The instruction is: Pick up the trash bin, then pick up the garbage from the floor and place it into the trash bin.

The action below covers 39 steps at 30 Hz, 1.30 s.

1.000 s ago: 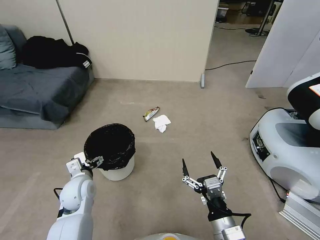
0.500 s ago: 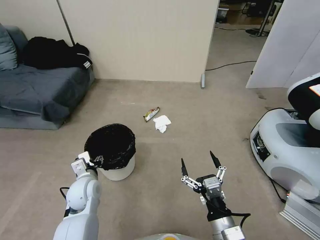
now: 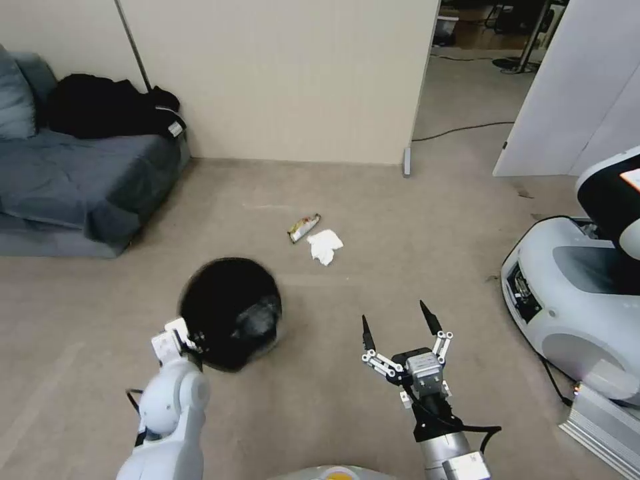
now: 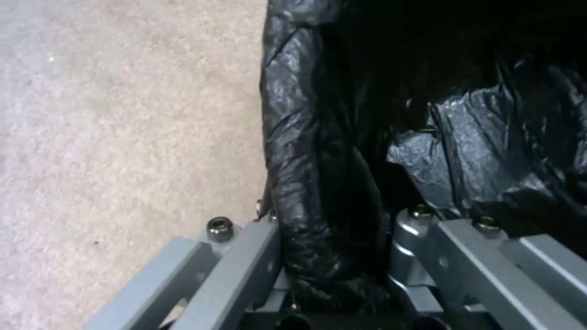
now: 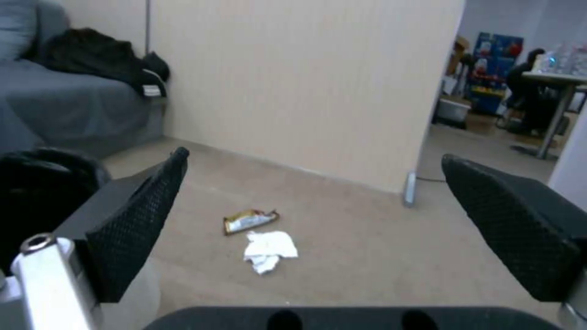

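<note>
The trash bin [image 3: 230, 312], lined with a black bag, hangs blurred and tilted above the carpet at lower left. My left gripper [image 3: 191, 339] is shut on its near rim. In the left wrist view both grey fingers [image 4: 245, 256] clamp the bag-wrapped rim [image 4: 306, 114]. The garbage lies on the floor beyond it: a shiny snack wrapper [image 3: 303, 227] and a white tissue wad [image 3: 325, 245] side by side. They also show in the right wrist view, the wrapper [image 5: 249, 220] above the tissue [image 5: 268, 250]. My right gripper [image 3: 397, 319] hovers open and holds nothing, short of the litter.
A grey sofa [image 3: 60, 180] with black clothing [image 3: 107, 107] stands at the far left. A beige partition [image 3: 287, 80] closes the back. Another white robot [image 3: 573, 293] stands at the right. A black cable [image 3: 460, 130] runs across the floor beyond the partition's end.
The trash bin has left the floor and swung right and nearer, its white side now hidden. My left arm shifted right with it. The right gripper barely moved.
</note>
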### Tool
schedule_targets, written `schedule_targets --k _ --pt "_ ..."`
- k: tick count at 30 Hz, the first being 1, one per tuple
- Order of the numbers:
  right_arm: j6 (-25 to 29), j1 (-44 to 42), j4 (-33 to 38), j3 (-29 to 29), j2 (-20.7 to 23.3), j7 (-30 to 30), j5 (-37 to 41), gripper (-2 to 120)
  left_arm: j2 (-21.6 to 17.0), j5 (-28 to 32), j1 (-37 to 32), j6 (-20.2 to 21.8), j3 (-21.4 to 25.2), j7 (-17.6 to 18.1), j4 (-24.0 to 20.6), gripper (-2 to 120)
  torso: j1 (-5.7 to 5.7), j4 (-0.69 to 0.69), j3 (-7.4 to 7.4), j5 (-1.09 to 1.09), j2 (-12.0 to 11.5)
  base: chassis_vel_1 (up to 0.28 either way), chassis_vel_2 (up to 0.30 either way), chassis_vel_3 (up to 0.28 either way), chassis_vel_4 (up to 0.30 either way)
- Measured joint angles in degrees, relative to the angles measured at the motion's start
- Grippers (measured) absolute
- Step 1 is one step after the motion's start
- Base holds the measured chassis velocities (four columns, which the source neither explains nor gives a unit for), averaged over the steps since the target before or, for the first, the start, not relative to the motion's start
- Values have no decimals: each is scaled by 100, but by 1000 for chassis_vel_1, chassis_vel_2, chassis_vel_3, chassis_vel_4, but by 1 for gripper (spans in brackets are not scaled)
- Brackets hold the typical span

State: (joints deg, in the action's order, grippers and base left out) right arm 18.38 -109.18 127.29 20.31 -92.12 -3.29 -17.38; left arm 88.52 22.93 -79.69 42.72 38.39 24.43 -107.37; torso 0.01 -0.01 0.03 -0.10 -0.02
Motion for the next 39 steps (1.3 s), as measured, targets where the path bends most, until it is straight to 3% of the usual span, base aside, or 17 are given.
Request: schedule_targets --k 14,23,30,33,34,39 --pt "-7 11 39 -37 -1 0 23 100 56 -104 -141 -63 29 -43 1 13 0 0 -3 9 0 0 0 0 0" --pt "-31 28 56 -126 -1 138 37 100 39 -186 -273 -142 20 -23 -256 12 1 -4 -2 -2 0 0 0 0 0" --pt "-122 53 81 -285 -1 346 41 100 -93 -310 -488 -165 69 -23 -904 0 1 1 -2 2 -1 0 0 0 0" --pt "-85 95 58 -335 -1 477 -46 100 -258 -401 -777 -226 82 -76 -1744 0 0 0 -2 6 0 0 0 0 0" --pt "-85 95 58 -335 -1 477 -46 100 -258 -401 -777 -226 82 -76 -1744 0 0 0 -2 6 0 0 0 0 0" --pt "24 120 17 -373 0 506 69 100 -447 -577 -1178 -324 140 -125 -2618 0 0 1 -3 9 0 0 0 0 0"
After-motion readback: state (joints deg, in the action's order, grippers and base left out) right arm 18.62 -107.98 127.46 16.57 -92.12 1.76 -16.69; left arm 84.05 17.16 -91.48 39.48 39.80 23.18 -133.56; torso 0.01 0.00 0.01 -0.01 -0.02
